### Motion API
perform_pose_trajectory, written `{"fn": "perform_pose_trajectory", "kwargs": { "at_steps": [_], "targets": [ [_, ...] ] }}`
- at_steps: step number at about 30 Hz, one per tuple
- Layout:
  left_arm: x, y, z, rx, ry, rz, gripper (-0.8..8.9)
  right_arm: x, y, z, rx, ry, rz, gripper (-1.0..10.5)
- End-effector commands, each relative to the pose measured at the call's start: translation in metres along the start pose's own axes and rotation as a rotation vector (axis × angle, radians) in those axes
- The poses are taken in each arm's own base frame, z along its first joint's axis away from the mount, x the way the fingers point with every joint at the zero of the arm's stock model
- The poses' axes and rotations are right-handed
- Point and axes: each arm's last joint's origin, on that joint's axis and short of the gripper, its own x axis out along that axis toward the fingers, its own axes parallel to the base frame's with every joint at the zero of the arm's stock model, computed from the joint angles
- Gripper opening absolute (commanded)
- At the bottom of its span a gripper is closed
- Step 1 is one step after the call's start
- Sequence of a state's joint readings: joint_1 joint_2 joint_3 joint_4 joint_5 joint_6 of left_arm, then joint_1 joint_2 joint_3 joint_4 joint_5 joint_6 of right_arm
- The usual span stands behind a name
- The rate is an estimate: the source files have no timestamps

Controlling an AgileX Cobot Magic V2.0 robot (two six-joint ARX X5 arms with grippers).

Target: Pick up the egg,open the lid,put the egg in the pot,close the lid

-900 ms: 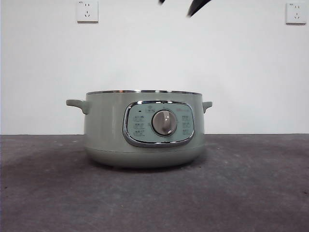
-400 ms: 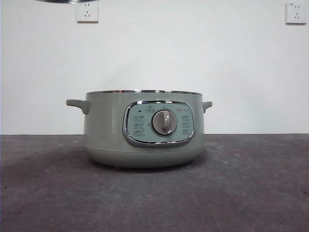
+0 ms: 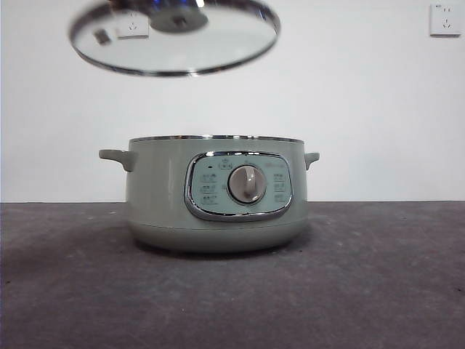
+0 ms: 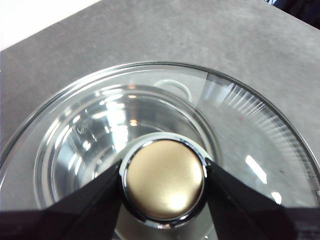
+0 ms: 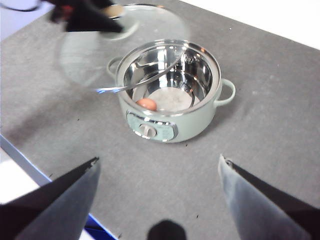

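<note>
The left gripper is clamping the knob of the lid, one black jaw pressed on each side of it, and is holding the glass disc tilted in the air, above the pot and off toward one side of it. The right gripper is still moving, well back from the pot with its jaws spread wide and nothing between them. The egg is already lying inside the pot, on the steel floor against the wall on the control-panel side, so closing the lid looks like the step in hand. To do it well, the left arm is probably going to need to bring the lid over the middle of the opening first, level it so the steel rim is sitting parallel to the pot's rim, and only then lower it; coming down tilted or off-centre could make one edge catch the rim or tip into the bowl. The grip on the knob should be kept firm until the lid is seated all round. Against half a second ago, the lid is showing almost whole in the front view, where only a sliver of its rim was peeking in at the top edge; the pot is sitting in the same place.
</note>
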State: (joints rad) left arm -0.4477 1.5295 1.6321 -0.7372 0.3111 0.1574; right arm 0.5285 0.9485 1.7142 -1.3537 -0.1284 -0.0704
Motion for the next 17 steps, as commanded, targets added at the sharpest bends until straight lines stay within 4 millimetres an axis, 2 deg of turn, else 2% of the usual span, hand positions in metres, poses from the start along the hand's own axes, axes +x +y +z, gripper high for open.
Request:
{"fn": "perform_pose_trajectory", "kwargs": {
  "at_steps": [1,9,17],
  "targets": [
    [0.016,0.002,0.006,0.035,-0.048,0.005,-0.09,-0.007,0.002,-0.017,0.047,0.016,-0.002,4.0],
    [0.070,0.015,-0.004,0.025,0.008,0.010,-0.08,-0.027,0.004,-0.045,0.069,-0.030,-0.078,4.0],
    [0.104,0.016,-0.010,0.038,0.023,0.045,-0.09,-0.027,0.005,-0.049,0.076,-0.027,-0.080,4.0]
  ]
}}
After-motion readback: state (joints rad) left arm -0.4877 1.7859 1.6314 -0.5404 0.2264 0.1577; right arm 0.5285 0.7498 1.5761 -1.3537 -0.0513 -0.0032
